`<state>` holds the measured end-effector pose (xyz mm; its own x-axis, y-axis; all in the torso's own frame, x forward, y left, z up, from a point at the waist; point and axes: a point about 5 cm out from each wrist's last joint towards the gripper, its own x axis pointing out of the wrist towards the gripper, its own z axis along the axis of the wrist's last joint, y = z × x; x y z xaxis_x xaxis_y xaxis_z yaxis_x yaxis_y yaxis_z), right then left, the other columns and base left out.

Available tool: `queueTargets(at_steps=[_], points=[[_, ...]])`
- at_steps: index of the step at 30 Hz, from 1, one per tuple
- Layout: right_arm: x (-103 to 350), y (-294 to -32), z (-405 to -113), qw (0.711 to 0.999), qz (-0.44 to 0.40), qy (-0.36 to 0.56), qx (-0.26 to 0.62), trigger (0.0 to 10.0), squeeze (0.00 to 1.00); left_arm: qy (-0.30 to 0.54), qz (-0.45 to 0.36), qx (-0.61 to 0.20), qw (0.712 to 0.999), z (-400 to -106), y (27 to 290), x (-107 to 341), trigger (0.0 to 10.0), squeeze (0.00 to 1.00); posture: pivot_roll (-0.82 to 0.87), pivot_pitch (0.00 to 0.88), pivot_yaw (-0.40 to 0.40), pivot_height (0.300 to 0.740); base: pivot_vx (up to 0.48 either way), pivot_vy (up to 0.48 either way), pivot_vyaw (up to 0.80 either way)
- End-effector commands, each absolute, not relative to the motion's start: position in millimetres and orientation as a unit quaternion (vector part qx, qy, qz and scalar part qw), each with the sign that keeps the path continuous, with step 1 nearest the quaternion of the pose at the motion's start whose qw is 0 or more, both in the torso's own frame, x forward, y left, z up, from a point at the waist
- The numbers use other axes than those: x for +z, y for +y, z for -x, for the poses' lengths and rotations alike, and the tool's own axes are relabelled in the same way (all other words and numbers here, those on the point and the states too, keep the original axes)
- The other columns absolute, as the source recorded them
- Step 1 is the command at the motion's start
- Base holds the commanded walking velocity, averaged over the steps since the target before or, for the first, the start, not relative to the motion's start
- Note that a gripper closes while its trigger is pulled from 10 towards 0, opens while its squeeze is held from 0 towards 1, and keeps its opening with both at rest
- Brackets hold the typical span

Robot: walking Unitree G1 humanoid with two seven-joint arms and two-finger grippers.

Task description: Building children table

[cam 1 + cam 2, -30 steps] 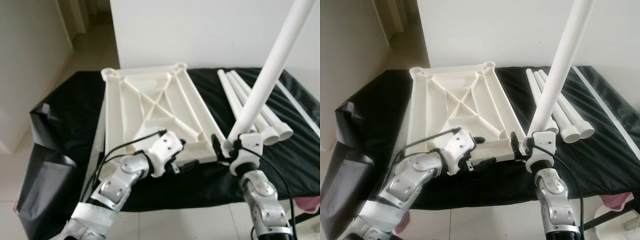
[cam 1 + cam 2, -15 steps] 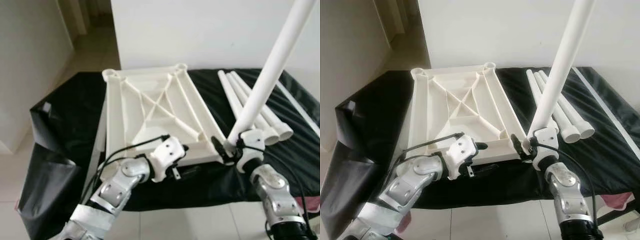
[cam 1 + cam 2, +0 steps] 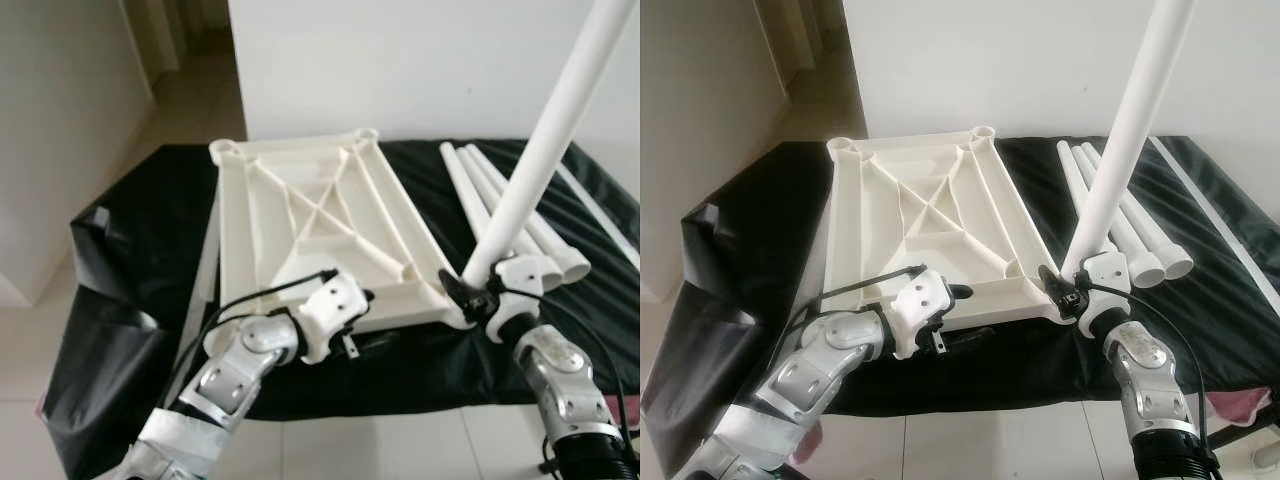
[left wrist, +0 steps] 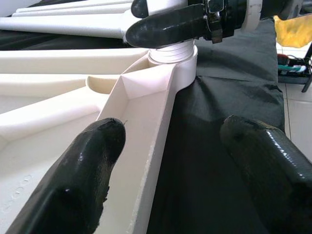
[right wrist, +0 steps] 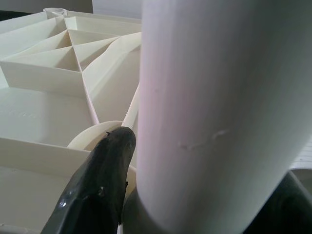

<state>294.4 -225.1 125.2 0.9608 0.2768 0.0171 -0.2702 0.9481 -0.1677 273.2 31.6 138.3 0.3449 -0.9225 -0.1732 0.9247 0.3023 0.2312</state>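
The white table panel (image 3: 310, 230) lies upside down, ribs up, on a surface draped in black cloth (image 3: 150, 230). The right gripper (image 3: 478, 297) has its fingers clenched around a long white leg (image 3: 540, 150) — the pole rises steeply from between them, its lower end at the panel's near corner socket (image 4: 173, 61), just past the fingertips. The left gripper (image 3: 362, 325) sits at the panel's near edge with fingers released: in the left wrist view one finger (image 4: 80, 170) is over the panel's inner face, the other (image 4: 273, 156) over the cloth, the rim between them. Three spare legs (image 3: 500, 215) lie side by side on the cloth beyond the right gripper's fingers.
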Motion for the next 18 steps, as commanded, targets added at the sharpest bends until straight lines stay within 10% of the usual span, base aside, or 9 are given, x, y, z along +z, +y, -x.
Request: queueTargets(at_steps=[1, 18], points=[[121.8, -230.6, -295.4, 0.99, 0.074, -0.014, 0.12, 10.0, 0.0, 0.005, -0.153, -0.58, 0.8, -272.5, 30.4, 139.7, 10.0, 0.0, 0.02, 0.0, 0.008, 0.74, 0.0, 0.0, 0.0], [106.8, -208.7, -297.2, 1.0, -0.005, 0.006, -0.017, 10.0, 0.0, 0.007, -0.138, -0.574, 0.807, -271.2, 33.7, 139.3, 10.0, 0.0, 0.04, 0.0, -0.008, 0.74, 0.0, 0.0, 0.0]])
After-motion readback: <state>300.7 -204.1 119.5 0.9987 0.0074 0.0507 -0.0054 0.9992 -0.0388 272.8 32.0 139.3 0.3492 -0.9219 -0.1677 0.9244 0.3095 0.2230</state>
